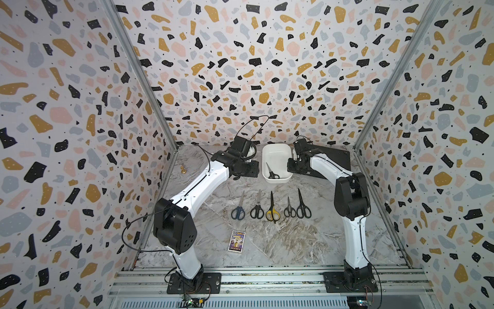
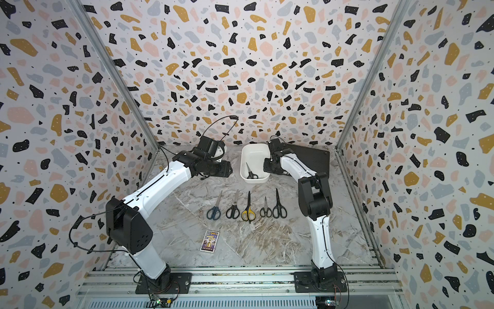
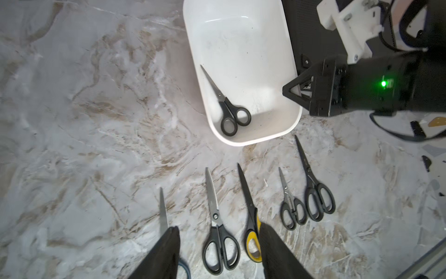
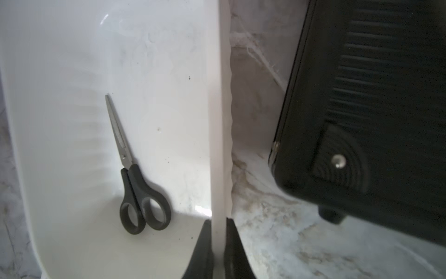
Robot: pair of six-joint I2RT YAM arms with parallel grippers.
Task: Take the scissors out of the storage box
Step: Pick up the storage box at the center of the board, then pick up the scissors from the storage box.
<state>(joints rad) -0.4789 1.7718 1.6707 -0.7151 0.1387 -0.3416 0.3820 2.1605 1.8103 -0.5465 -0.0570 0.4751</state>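
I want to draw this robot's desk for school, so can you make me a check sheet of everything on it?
Surface: marbled table.
Job's things: one black-handled scissors lies in the white storage box; row of five scissors on the table outside it.
Clutter: colourful card, small golden figure, black case.
Grippers: right gripper fingers shut on the box wall; left gripper open, empty.
Cables: black cable loops by the left arm.
Surroundings: speckled walls.
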